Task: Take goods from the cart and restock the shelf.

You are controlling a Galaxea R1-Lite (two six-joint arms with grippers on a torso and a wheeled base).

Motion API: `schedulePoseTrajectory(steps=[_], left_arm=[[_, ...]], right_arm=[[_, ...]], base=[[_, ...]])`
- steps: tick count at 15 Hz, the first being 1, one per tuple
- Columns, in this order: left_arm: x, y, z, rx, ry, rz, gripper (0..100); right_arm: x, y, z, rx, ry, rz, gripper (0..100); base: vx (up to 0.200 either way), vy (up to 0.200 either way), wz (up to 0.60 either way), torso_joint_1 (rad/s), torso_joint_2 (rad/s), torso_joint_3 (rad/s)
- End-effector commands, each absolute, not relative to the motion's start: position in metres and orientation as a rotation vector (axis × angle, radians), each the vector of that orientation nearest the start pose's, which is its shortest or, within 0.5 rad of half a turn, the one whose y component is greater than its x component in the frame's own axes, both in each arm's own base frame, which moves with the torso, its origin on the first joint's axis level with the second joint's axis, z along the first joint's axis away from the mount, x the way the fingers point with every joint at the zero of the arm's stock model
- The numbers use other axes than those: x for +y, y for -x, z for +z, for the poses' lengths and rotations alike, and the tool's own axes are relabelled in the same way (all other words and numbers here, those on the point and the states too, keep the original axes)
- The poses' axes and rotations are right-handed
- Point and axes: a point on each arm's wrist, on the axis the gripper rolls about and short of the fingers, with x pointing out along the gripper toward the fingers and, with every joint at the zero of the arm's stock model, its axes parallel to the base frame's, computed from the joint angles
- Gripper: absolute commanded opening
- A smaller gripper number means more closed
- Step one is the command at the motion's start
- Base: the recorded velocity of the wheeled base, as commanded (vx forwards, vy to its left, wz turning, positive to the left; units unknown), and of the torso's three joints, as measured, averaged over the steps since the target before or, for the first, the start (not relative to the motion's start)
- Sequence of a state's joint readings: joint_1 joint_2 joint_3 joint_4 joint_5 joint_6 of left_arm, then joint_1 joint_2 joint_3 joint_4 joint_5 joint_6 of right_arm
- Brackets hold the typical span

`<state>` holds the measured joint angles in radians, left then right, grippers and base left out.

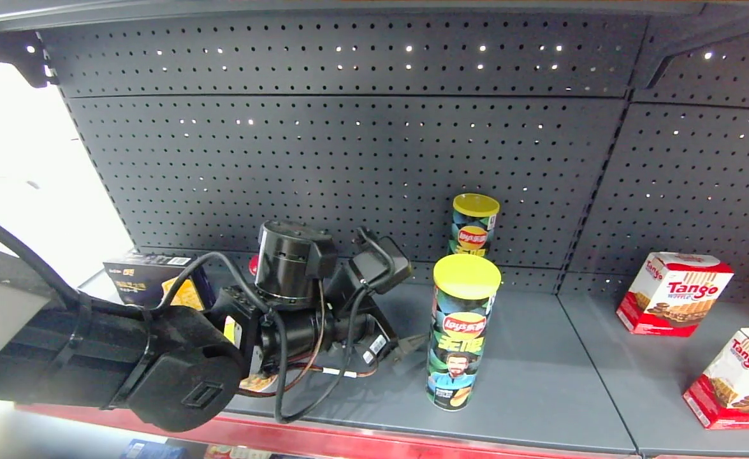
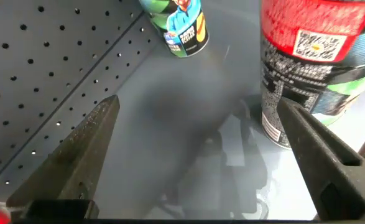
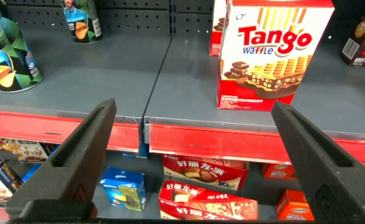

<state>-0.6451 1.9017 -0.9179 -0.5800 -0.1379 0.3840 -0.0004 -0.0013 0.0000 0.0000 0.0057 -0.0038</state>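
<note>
Left arm lies low over the grey metal shelf (image 1: 540, 382), left gripper (image 2: 198, 106) spread wide beside a glossy cylindrical chip can (image 1: 463, 331); right gripper (image 3: 194, 107) gapes too, seemingly empty.

Shelf (image 1: 540, 382): cans (image 1: 465, 331), waffle boxes (image 1: 675, 292), perhaps crackers (image 1: 138, 277)

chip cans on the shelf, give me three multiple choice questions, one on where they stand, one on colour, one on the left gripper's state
1. Where does the front chip can stand relative to the back chip can?
A) on top of it
B) nearer the front edge of the shelf
C) lying flat beside it

2. What colour are the lids of both cans?
A) red
B) white
C) yellow

3. How is the left gripper?
A) open, holding nothing
B) shut on a can
C) shut on a box

Answers:
1 B, it stands upright closer to the front edge in the head view.
2 C, both tops are yellow.
3 A, the left wrist view shows its jaws wide apart over bare shelf.
</note>
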Motion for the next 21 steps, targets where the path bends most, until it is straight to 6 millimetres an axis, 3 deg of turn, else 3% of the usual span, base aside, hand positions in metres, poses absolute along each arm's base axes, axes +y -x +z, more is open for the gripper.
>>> schedulePoseTrajectory(steps=[1,5,14,21], left_arm=[[-0.209,-0.281,0.138,0.257,-0.463,-0.829,100],[-0.204,-0.289,0.136,0.252,-0.492,-0.816,100],[-0.230,-0.294,0.145,0.229,-0.500,-0.856,100],[-0.217,-0.288,0.128,0.329,-0.522,-0.849,100]], right_arm=[[0.000,0.023,0.075,0.000,0.005,0.005,100],[0.000,0.023,0.075,0.000,0.005,0.005,100],[0.000,0.023,0.075,0.000,0.005,0.005,100],[0.000,0.023,0.075,0.000,0.005,0.006,100]], base=[[0.000,0.000,0.00,0.000,0.00,0.000],[0.000,0.000,0.00,0.000,0.00,0.000],[0.000,0.000,0.00,0.000,0.00,0.000],[0.000,0.000,0.00,0.000,0.00,0.000]])
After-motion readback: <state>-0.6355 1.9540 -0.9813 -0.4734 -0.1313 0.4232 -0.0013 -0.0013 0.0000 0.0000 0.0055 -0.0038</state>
